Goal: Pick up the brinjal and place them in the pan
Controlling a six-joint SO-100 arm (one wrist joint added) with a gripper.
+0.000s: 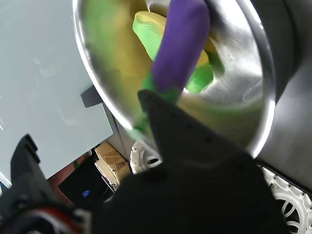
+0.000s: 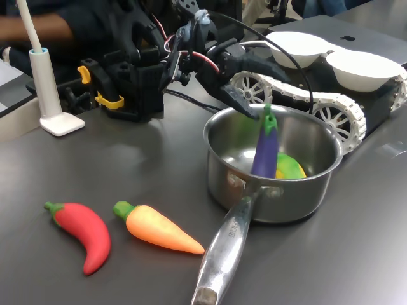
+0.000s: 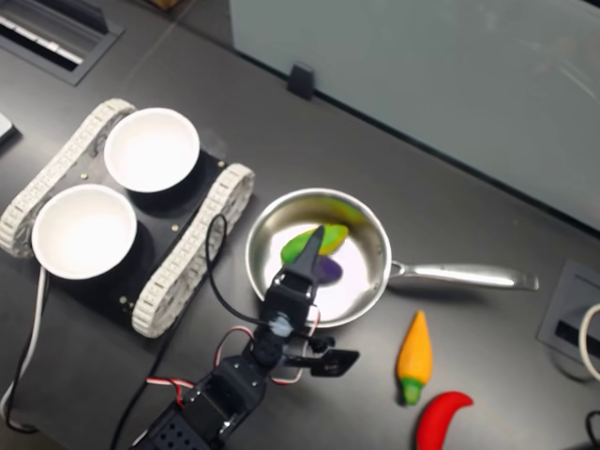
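Observation:
The purple brinjal (image 2: 266,152) stands nearly upright inside the steel pan (image 2: 280,204), green cap up, near the middle. The wrist view looks down on the brinjal (image 1: 183,44) in the pan (image 1: 243,73), over a green-and-yellow toy (image 1: 146,27). My gripper (image 3: 336,292) hangs over the pan's rim (image 3: 375,234) and is open. Its long black finger (image 2: 245,105) points at the green cap, touching or just short of it; I cannot tell which. The other finger (image 1: 24,156) is swung far out to the side. In the second exterior view the brinjal (image 3: 328,270) is partly hidden by the finger.
An orange carrot (image 2: 156,229) and a red chilli (image 2: 86,235) lie by the pan's long handle (image 2: 222,254). Behind the pan, a tracked cart (image 3: 187,262) holds two white bowls (image 3: 152,148) (image 3: 84,230). A white stand (image 2: 44,82) and a person's arm (image 2: 38,25) are at the first exterior view's left.

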